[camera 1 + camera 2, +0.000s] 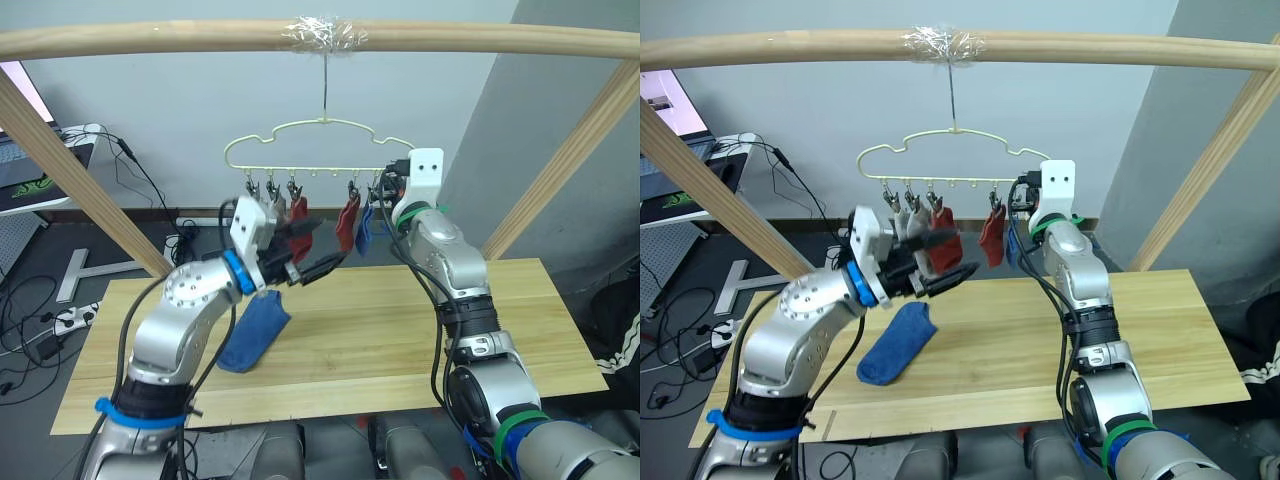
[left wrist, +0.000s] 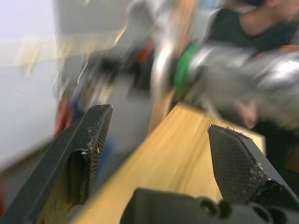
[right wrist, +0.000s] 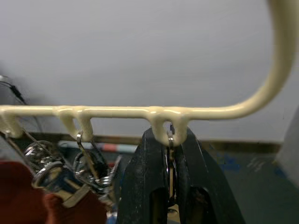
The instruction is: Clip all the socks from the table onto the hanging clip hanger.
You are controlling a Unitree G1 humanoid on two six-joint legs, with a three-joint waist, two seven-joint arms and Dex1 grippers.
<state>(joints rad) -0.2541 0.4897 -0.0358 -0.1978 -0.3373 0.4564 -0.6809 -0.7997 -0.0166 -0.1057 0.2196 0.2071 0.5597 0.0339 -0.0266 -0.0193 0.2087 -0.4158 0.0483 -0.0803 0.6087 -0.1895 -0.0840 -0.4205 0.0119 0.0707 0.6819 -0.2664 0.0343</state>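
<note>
Cream wire clip hanger [image 1: 300, 140], right pincer [image 3: 170, 154] pinching metal clip [image 3: 171, 154], left pincer [image 1: 948, 258] splayed, soft blue sock [image 1: 895, 345] on wood table [image 1: 1040, 340].

Left gripper [image 2: 154, 140]: wide open, nothing between its two black fingers [image 2: 86, 144].
Fingers: textured inner pads, one rising each side of the view, well apart.
Table [image 2: 182, 158]: light wood top running off between the fingers, its edge cutting across on a slant.
Right arm [image 2: 224, 70]: blurred silver limb with a green band, over the far end of the table.
Red shape [image 2: 63, 114]: a smear of rust-red just beside one finger; too blurred to say what.
Person [image 2: 252, 23]: dark clothing, behind the arm.
</note>
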